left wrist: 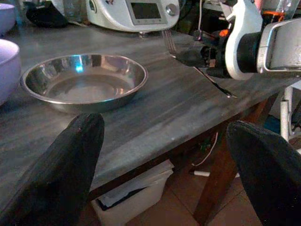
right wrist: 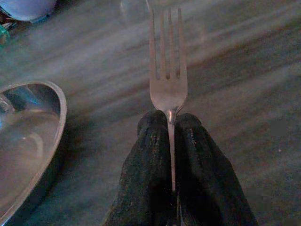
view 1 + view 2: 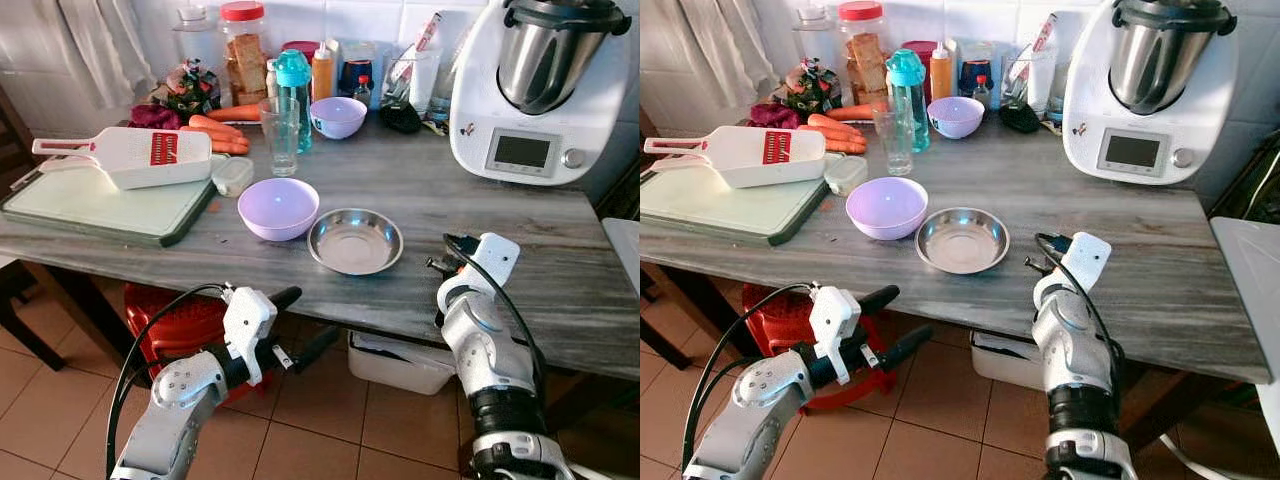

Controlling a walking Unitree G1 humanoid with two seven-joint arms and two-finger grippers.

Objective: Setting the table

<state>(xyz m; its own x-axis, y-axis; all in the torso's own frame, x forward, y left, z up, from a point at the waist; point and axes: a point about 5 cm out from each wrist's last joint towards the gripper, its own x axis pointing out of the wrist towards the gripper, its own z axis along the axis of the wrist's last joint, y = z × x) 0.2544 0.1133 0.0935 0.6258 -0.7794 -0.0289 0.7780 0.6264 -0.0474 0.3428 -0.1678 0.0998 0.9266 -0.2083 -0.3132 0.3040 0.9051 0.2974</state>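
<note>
Nearest the head camera, the left gripper (image 3: 300,320) hangs in front of the grey wood-grain table (image 3: 480,215), its two black fingers spread wide and empty, apparently waiting out of the way. Over the tabletop, the right gripper (image 2: 171,123) has its jaws pressed together on the thin neck of a silver metal fork (image 2: 167,70), which runs straight out from between the fingertips, tines pointing away and low over the wood; whether they touch it I cannot tell. Held this way, the fork looks ready to be laid just beside the shallow round steel dish (image 3: 355,240), on the robot's right of it, as a place setting would have it. A pale lilac plastic bowl (image 3: 278,207) sits against the dish's other side.
</note>
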